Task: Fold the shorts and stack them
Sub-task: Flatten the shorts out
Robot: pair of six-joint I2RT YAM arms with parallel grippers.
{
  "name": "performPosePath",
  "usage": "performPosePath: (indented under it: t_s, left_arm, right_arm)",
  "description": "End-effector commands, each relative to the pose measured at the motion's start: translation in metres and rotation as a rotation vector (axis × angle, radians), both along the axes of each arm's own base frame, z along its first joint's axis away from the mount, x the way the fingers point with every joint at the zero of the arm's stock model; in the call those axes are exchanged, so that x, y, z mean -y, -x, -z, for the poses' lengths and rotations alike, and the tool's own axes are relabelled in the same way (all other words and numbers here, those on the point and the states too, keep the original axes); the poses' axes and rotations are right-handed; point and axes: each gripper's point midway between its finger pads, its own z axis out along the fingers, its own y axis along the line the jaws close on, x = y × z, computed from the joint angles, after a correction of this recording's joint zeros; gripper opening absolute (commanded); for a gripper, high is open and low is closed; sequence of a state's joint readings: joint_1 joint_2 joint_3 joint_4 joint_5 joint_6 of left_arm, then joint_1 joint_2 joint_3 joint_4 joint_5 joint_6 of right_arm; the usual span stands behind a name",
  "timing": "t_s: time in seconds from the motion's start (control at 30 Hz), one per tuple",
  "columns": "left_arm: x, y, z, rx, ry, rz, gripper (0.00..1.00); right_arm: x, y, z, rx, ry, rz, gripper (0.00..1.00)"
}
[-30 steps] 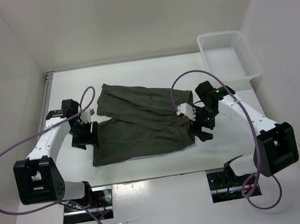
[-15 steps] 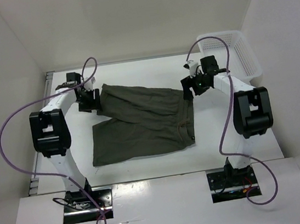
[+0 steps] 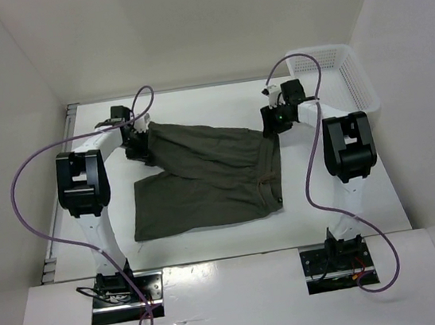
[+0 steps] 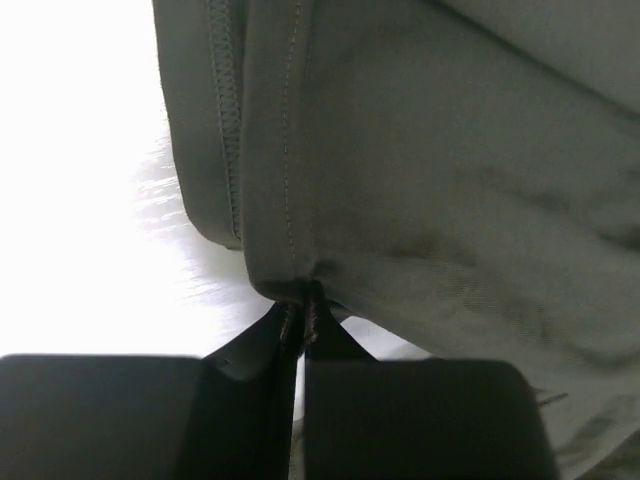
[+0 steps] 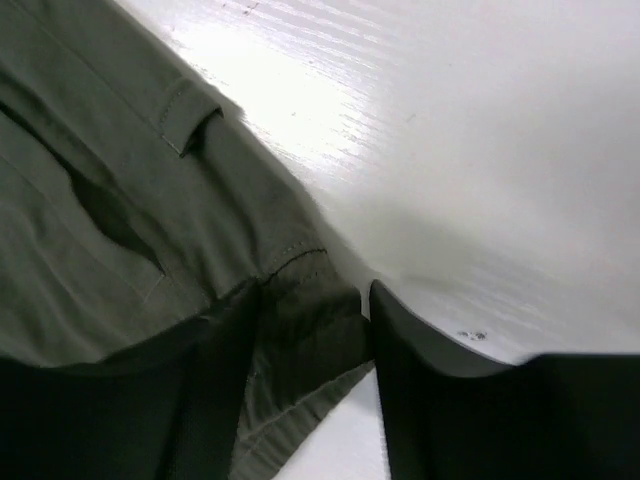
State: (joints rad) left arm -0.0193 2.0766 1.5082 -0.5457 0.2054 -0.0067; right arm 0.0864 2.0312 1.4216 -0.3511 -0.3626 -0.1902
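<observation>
The dark olive shorts (image 3: 204,180) lie spread on the white table (image 3: 209,101), legs to the left and waistband to the right. My left gripper (image 3: 136,143) sits at the far left hem of the upper leg. In the left wrist view it (image 4: 303,305) is shut, pinching a small fold of the shorts (image 4: 420,180). My right gripper (image 3: 272,121) sits at the far right waistband corner. In the right wrist view its jaws (image 5: 312,300) stand apart around that corner of the shorts (image 5: 120,200), which lies flat between them.
A white mesh basket (image 3: 333,79) stands at the far right corner of the table. White walls close in the table on the left, back and right. Purple cables loop above both arms.
Both arms swung from the near side of the shorts to their far corners. The left gripper closed on the leg hem. The right gripper's jaws have narrowed around the waistband corner.
</observation>
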Motion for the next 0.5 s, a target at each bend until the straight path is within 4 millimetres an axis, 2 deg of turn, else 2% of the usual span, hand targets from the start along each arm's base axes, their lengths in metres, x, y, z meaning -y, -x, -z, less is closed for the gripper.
performPosePath:
  t_s: [0.0,0.03,0.07,0.1,0.13,0.17,0.2,0.23,0.33,0.37,0.4,0.47]
  left_arm:
    - [-0.005,0.012,0.011,-0.048,-0.024,-0.003,0.0]
    - [-0.009,0.016,0.002,-0.04,-0.049,-0.012,0.0]
    - [-0.013,0.026,0.001,-0.063,-0.066,-0.018,0.0]
    - [-0.016,0.034,0.0,-0.075,-0.085,-0.025,0.0]
    - [-0.025,0.05,-0.003,-0.093,-0.107,-0.044,0.0]
    - [-0.027,0.063,-0.002,-0.122,-0.118,-0.046,0.0]
    - [-0.034,0.07,-0.008,-0.122,-0.127,-0.063,0.0]
    - [-0.042,0.088,0.0,-0.168,-0.153,-0.078,0.0]
    - [-0.049,0.105,-0.001,-0.188,-0.191,-0.088,0.0]
    - [-0.049,0.107,-0.001,-0.197,-0.192,-0.087,0.0]
    - [-0.049,0.11,-0.003,-0.193,-0.192,-0.087,0.01]
    - [-0.049,0.107,-0.009,-0.179,-0.191,-0.089,0.09]
  right_arm:
    - [-0.011,-0.015,-0.008,0.05,0.015,0.004,0.46]
    - [-0.013,-0.012,-0.005,0.042,0.025,0.002,0.4]
    - [-0.012,-0.012,-0.004,0.043,0.033,0.008,0.28]
    - [-0.012,-0.013,-0.009,0.052,0.032,0.008,0.22]
    - [-0.011,-0.015,-0.009,0.062,0.039,0.015,0.15]
    - [-0.007,-0.016,-0.008,0.064,0.057,0.028,0.02]
    - [-0.005,-0.023,-0.011,0.09,0.062,0.051,0.0]
    - [-0.002,-0.03,-0.017,0.116,0.074,0.064,0.0]
    - [-0.002,-0.05,-0.038,0.18,0.082,0.065,0.0]
    - [-0.003,-0.055,-0.038,0.184,0.081,0.065,0.0]
    - [-0.005,-0.061,-0.049,0.211,0.07,0.06,0.0]
    - [-0.008,-0.061,-0.046,0.199,0.059,0.049,0.0]
